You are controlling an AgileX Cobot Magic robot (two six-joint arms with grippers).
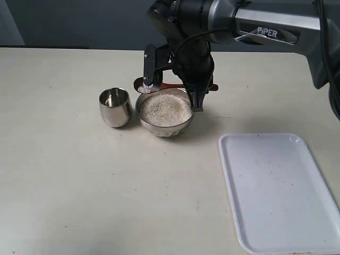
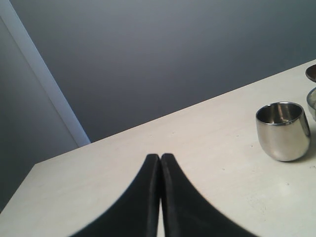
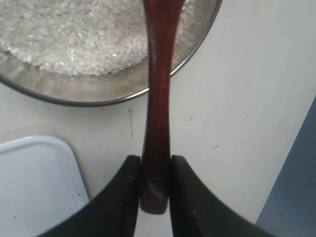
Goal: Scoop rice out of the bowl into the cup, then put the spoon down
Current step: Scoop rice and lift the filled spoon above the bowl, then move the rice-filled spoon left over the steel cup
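Roughly level spoon (image 3: pixel 157 98), head toward cup (image 1: pixel 115 107)

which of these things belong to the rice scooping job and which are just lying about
In the job: rice, bowl, cup, spoon, right gripper clamped on the spoon.

Lying about: tray; left gripper, shut and empty.

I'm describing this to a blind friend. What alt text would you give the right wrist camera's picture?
The right gripper clamps the end of a dark reddish wooden spoon, whose handle stretches away over the rim of a steel bowl holding white rice. A corner of a white tray and the pale table show nearby.
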